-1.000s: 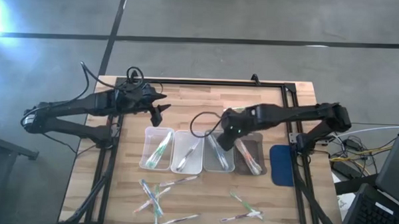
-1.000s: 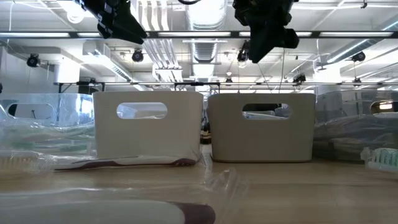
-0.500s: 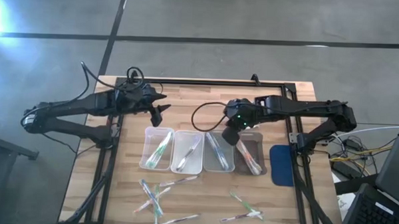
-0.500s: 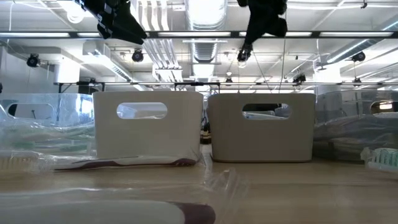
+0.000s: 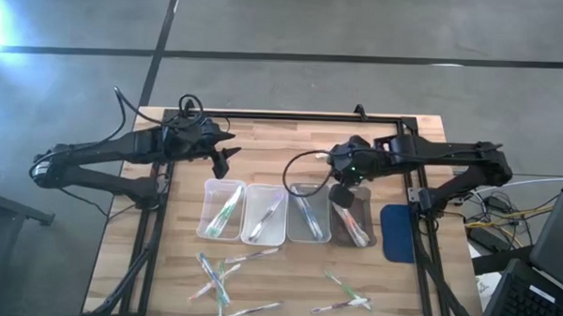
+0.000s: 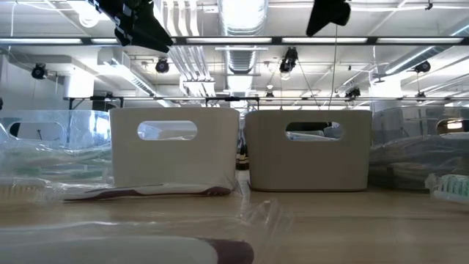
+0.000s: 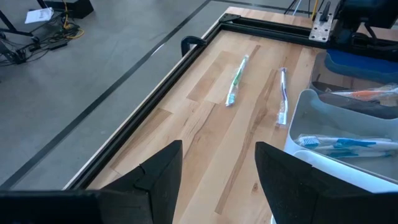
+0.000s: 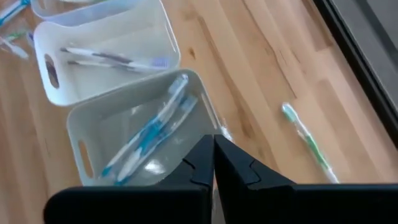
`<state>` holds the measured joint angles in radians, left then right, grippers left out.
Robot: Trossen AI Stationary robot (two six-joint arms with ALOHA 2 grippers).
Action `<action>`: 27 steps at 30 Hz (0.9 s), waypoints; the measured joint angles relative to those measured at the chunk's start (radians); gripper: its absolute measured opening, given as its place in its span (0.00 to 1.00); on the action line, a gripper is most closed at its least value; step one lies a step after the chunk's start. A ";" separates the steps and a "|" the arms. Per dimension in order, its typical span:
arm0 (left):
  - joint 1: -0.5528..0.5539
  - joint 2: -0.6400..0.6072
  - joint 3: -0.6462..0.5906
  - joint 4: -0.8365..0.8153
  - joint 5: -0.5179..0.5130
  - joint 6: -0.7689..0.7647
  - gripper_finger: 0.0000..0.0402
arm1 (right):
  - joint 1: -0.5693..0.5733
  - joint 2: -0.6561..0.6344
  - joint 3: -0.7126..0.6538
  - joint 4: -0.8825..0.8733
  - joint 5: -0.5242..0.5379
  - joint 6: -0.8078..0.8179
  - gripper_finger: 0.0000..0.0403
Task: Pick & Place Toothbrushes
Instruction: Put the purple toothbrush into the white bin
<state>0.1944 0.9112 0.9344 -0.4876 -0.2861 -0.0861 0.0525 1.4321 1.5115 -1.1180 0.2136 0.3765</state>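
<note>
While overhead hides it, wrist views show right pincer [image 8: 213,163] together, left pincer [image 7: 217,163] apart, blue toothbrushes [image 8: 148,134] in tray [image 8: 81,124].

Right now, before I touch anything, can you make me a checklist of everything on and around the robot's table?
Surface: wooden table, black frame around it.
Job's things: toothbrushes lie loose along the near edge; more lie inside the four trays lined up mid-table.
Clutter: blue pad beside the rightmost tray.
Grippers: left gripper open, empty, hanging over the far left of the table; right gripper shut, empty, above the right-hand trays.
Cables: black loop by the right arm; loose wires on the floor to the right.
Surroundings: grey floor; people: nothing seen.
</note>
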 joint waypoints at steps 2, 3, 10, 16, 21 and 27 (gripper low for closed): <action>0.000 0.000 0.000 0.000 0.000 0.000 0.51 | 0.034 -0.010 -0.010 -0.007 0.004 0.012 0.02; 0.000 0.000 0.000 0.000 0.000 0.000 0.51 | 0.061 -0.011 -0.012 -0.003 0.004 0.012 0.02; 0.000 0.000 0.000 0.000 0.000 0.000 0.51 | 0.310 0.023 -0.014 0.058 0.078 -0.002 0.02; 0.000 0.000 0.000 0.000 0.000 0.000 0.51 | 0.489 0.055 -0.015 0.112 0.100 0.004 0.02; 0.000 0.000 0.000 0.000 0.000 0.000 0.51 | 0.587 0.095 -0.023 0.105 0.097 0.013 0.02; 0.000 0.000 -0.004 0.000 0.000 0.000 0.51 | 0.692 0.178 -0.026 0.109 0.085 0.099 0.02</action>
<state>0.1944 0.9115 0.9306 -0.4875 -0.2863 -0.0863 0.7445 1.6105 1.4853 -1.0092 0.2985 0.4753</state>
